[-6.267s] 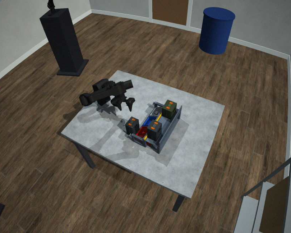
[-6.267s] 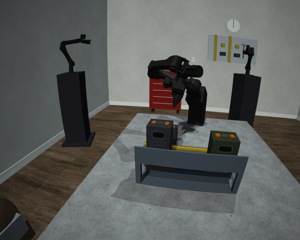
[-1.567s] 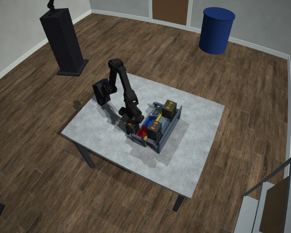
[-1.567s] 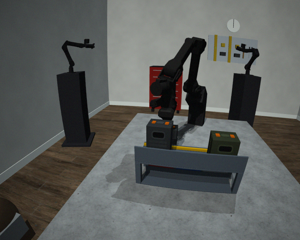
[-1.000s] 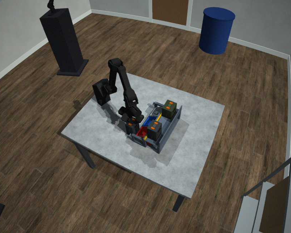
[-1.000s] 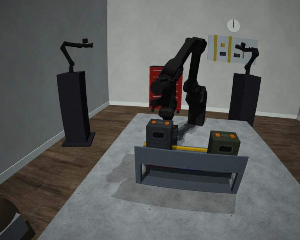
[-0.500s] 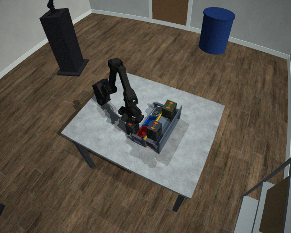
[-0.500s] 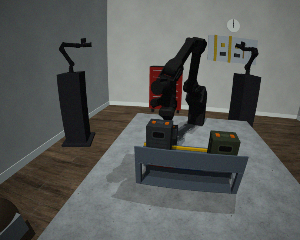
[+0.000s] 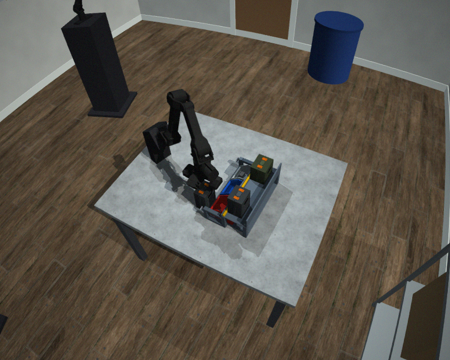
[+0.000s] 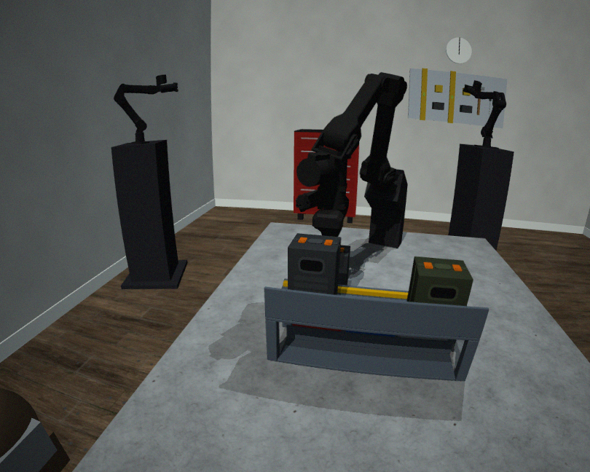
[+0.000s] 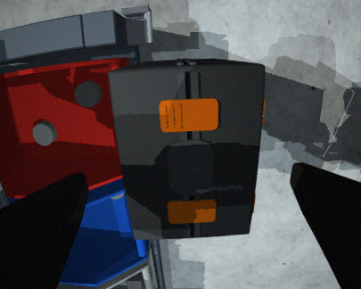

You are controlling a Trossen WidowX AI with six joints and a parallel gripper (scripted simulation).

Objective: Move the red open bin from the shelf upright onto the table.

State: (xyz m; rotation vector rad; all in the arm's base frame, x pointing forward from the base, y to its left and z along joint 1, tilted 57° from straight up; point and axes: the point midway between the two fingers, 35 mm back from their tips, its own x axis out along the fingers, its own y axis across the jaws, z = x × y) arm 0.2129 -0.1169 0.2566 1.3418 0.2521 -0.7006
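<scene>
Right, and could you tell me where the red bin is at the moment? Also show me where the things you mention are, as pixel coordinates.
The red bin (image 9: 218, 204) (image 11: 28, 165) sits in the shelf, beside the blue bin (image 9: 231, 186) (image 11: 105, 241); the wrist view shows it at upper left.

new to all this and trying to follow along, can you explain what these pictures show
One black robot arm works at a grey table. The first picture looks down from above, the second across the table, the third from the wrist. A shelf carries a green case, a dark case and open bins, including the red one to be moved. Another dark case stands beside it. The jaws are open, holding nothing.
</scene>
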